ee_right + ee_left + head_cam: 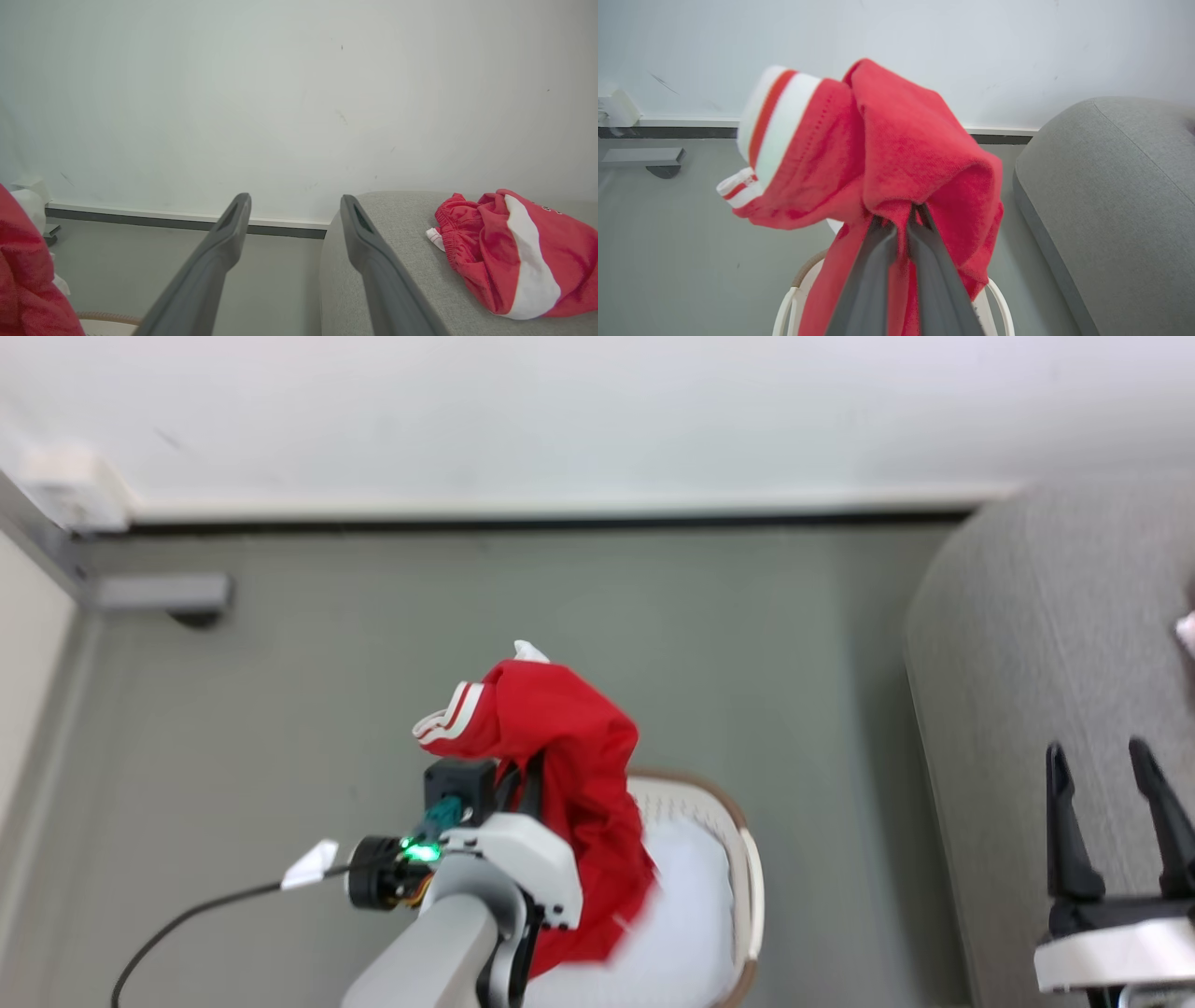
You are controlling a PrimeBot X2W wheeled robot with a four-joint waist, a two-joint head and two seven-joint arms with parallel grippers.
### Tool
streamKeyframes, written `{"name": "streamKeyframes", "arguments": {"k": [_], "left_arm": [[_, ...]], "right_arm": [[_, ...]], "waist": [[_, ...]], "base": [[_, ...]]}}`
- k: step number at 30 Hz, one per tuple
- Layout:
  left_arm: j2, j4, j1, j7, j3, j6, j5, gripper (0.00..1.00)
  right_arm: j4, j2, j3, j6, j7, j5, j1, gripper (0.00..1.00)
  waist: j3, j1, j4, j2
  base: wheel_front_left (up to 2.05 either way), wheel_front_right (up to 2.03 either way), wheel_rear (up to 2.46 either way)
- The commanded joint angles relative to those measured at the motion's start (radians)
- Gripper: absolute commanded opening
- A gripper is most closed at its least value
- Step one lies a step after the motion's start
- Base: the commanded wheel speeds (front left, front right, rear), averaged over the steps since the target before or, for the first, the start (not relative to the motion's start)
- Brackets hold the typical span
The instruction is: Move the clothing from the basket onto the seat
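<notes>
We see a white wall above a grey floor. The seat takes up the right side, its rounded edge near the basket, which stands on the floor with a pale liner inside. The clothing hangs raised over the basket. Its lower tail overlaps the liner in the head view, and we cannot tell whether they touch. A second red garment, banded white, lies on the seat. The left gripper is clenched on a fold of the clothing. The right gripper hovers over the seat, fingers spread and holding nothing.
</notes>
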Motion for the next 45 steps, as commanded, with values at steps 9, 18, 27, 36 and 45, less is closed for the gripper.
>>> {"name": "streamKeyframes", "arguments": {"k": [9, 18, 27, 36, 45], "left_arm": [[0.064, -0.123, 0.107, -0.002, 0.025, 0.012, 0.024, 0.0], [0.137, -0.275, 0.137, 0.043, 0.021, 0.041, 0.035, 0.0], [0.184, -0.406, 0.159, 0.098, 0.011, 0.078, 0.048, 0.0], [0.196, -0.483, 0.142, 0.136, -0.012, 0.096, 0.069, 0.0], [0.172, -0.517, 0.117, 0.154, -0.048, 0.093, 0.077, 0.0]], "right_arm": [[0.026, 0.025, -0.005, -0.003, 0.001, -0.032, 0.107, 1.0], [0.027, 0.041, 0.024, -0.003, 0.001, -0.044, 0.151, 1.0], [0.016, 0.049, 0.056, -0.003, 0.001, -0.05, 0.17, 1.0], [-0.007, 0.023, 0.261, -0.003, 0.001, -0.041, 0.101, 1.0], [0.098, -0.001, 0.576, -0.003, 0.001, 0.013, -0.083, 1.0]], "waist": [[-0.222, 0.0004, 0.039, 0.0], [-0.283, 0.0004, 0.017, 0.0], [-0.291, 0.0004, 0.006, 0.0], [-0.273, 0.0004, 0.014, 0.0], [-0.267, 0.0004, 0.049, 0.0]], "base": [[0.0, 0.0, 0.0], [0.0, 0.0, 0.0], [0.0, 0.0, 0.0], [0.0, 0.0, 0.0], [0.0, 0.0, 0.0]]}}
